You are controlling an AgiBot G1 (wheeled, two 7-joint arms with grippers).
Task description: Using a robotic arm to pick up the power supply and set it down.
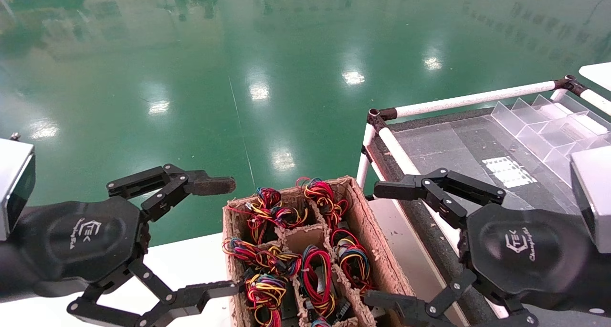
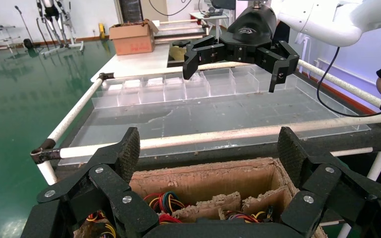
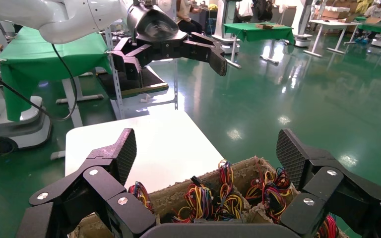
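Observation:
A compartmented cardboard box (image 1: 370,231) holds several power supplies (image 1: 315,269). Their red, yellow and blue wire bundles show, and the grey bodies are partly hidden in the cells. One middle cell (image 1: 305,238) shows no wires. My left gripper (image 1: 234,235) is open at the box's left side, and my right gripper (image 1: 372,243) is open at its right side. Neither holds anything. In the left wrist view my left gripper (image 2: 209,151) hangs over the box wall (image 2: 213,181). In the right wrist view my right gripper (image 3: 207,151) frames the wire bundles (image 3: 198,198).
The box stands on a white table (image 1: 191,265). To its right is a white-tube rack (image 1: 472,98) carrying a clear flat tray (image 1: 444,141) with clear divider bins (image 1: 549,126) at the far end. Green floor lies beyond.

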